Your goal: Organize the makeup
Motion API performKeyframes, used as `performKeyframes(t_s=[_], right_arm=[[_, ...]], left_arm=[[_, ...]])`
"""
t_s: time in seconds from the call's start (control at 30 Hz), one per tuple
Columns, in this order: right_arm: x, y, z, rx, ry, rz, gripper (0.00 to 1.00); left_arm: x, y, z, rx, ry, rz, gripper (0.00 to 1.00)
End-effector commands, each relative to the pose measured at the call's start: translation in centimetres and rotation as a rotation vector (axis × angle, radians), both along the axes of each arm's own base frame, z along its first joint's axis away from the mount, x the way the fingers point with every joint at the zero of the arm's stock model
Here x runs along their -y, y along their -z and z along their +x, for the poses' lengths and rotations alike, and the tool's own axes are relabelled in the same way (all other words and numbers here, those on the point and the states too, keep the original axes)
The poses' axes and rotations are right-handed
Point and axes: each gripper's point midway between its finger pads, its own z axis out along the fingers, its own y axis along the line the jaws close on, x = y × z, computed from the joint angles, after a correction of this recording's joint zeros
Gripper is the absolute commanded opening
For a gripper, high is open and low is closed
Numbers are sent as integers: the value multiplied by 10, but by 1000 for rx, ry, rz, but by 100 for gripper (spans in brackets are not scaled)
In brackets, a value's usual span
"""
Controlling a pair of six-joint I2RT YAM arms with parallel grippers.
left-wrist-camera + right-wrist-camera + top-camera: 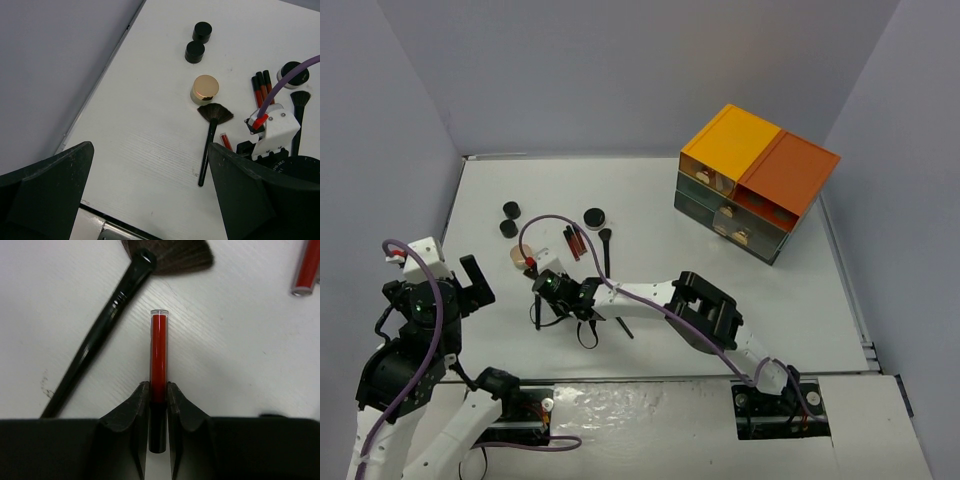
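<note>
**While the right jaws pinch a red stick, the left jaws stand wide**

Since containers come first: the orange-topped drawer box [755,180] sits on the table [650,200] well apart from both sets of jaws, off past the right arm's elbow. I cannot tell what lies in its dark drawers.

My right gripper [159,392] has its jaws narrowed onto the red stick [159,350], gripping it by the dark cap end. The stick's long axis runs straight out ahead of the jaws, with its clear tip pointing away from them. Whether it is lifted off the table I cannot tell. Left of these jaws a fan brush [100,340] lies slanted, its bristles ahead and its handle trailing back. Ahead and to the right lies the end of another red stick [305,270].

The right arm stretches low across the table towards the left side, with its wrist over the makeup cluster.

My left gripper [149,165] is folded back near its base with the jaws spread wide and nothing between them. Ahead of them are two black jars [199,42], a tan compact [205,89] and three thin sticks [262,87], side by side.
</note>
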Motion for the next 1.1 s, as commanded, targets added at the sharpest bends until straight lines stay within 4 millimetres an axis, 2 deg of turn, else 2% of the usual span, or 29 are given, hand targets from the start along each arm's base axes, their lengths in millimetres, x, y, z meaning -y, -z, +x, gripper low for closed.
performKeyframes(t_s=[0.0,0.07,0.17,0.2,0.27,0.33,0.4,0.43,0.47,0.53,0.6,0.7,0.77,0.9,1.07], right_arm=[[18,-81,19,97,57,84,0],[29,-134,24,145,60,151,0],[54,-194,35,215,70,204,0],[74,-215,40,246,72,192,0],[104,-241,51,271,95,191,0],[157,-270,66,315,123,147,0],[202,-281,79,357,173,75,0],[229,-287,83,386,207,26,0],[247,-296,83,412,214,-2,0],[284,-296,89,416,252,-40,0],[341,-296,104,410,367,-72,0],[388,-295,106,397,452,-99,0],[412,-283,107,366,495,-117,0],[443,-263,112,315,576,-141,0],[467,-246,117,284,649,-201,0]], left_arm=[[11,-10,21,33,18,-28,97],[16,-8,29,28,30,-32,97],[22,-4,38,25,49,-39,97],[26,0,44,15,61,-42,97],[33,4,51,9,83,-53,97],[41,15,61,-15,110,-59,97],[49,28,68,-45,140,-66,97],[52,31,71,-51,148,-68,97],[53,36,73,-62,151,-64,97],[55,42,77,-75,157,-60,97],[57,49,80,-86,168,-54,97],[60,55,85,-90,187,-43,97],[60,57,87,-92,196,-29,97],[62,62,93,-95,203,-16,97],[62,67,95,-108,211,-5,97]])
